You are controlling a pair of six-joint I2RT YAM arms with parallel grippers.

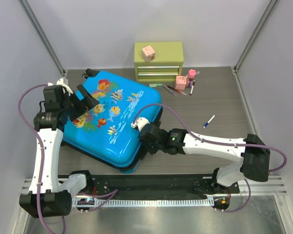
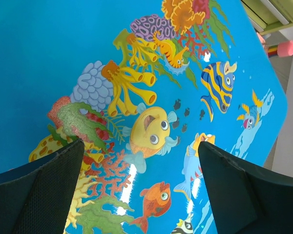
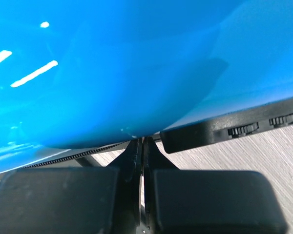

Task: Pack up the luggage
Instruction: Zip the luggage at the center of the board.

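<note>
Top external view: the left gripper (image 1: 83, 101) is above the left end of the closed luggage (image 1: 124, 144), which lies on the table (image 1: 219, 97). Its jaws stand wide apart and hold nothing, with only fish print between them. Whether they touch the lid is unclear. The right gripper (image 1: 145, 140) has its jaws pressed together at the zipper line on the near right edge. The shell hides its tips, so I cannot tell if they pinch a tab.

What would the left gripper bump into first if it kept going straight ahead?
Probably the luggage. The open left gripper points at its printed top, about where the yellow fish is. It is hard to tell how much gap is left between them.
</note>
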